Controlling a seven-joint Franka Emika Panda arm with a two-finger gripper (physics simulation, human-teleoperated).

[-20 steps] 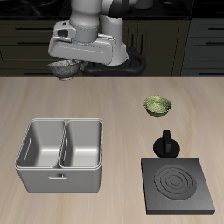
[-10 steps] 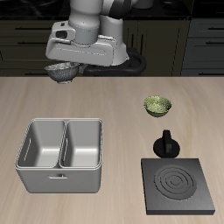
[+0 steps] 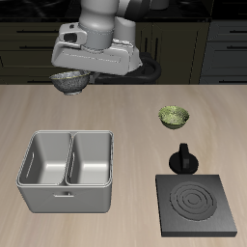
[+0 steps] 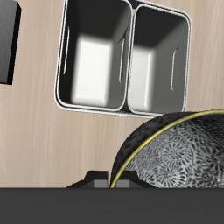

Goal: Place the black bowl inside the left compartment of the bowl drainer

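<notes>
The black bowl (image 3: 68, 82) hangs high above the table, beyond the back edge of the bowl drainer (image 3: 66, 193), and my gripper (image 3: 71, 73) is shut on its rim. In the wrist view the bowl (image 4: 179, 149) fills the near foreground, showing its speckled grey inside and a thin yellow rim line. Below it lies the bowl drainer (image 4: 87, 107) with both wells empty. The left compartment (image 3: 43, 159) is the well farther from the stove, and the wrist view also shows this left compartment (image 4: 159, 61). My fingertips show at the bottom edge of the wrist view.
A small yellow-green bowl (image 3: 174, 117) sits on the table. A black pot-like object (image 3: 183, 157) stands just behind the flat black stove plate (image 3: 199, 203), near the front edge. The stove plate's edge (image 4: 7, 39) shows in the wrist view.
My gripper has carried the black bowl slightly lower and a little toward the drainer. Nothing else has moved.
</notes>
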